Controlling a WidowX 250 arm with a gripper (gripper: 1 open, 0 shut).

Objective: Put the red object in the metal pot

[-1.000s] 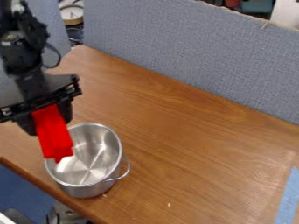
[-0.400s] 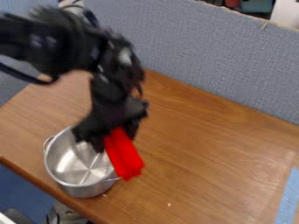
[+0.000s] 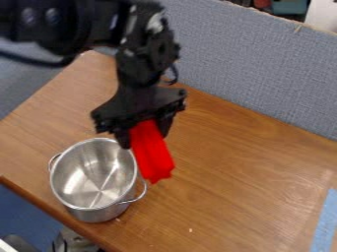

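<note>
While the arm [image 3: 141, 49] reaches in from the upper left of the view, the gripper [image 3: 142, 117] points down over the table [image 3: 237, 148], near the pot [image 3: 94, 179]. Red block [image 3: 152, 152]: directly below the gripper, its upper end between the fingers, the rest projecting downward past them. Block attitude: long side running down the view, lower end slanted slightly to the right. Gripper state: parted by the width of the block, closed on its upper end; the exact contact faces are hidden by the dark fingers. Block position relative to pot: outside the opening, just beside the rim on its right side as seen in the view, above the side handle. Whether the block's lower end touches the table cannot be told. Pot: upright, mouth up, near the table's lower-left edge, inner wall and bottom visible.
</note>
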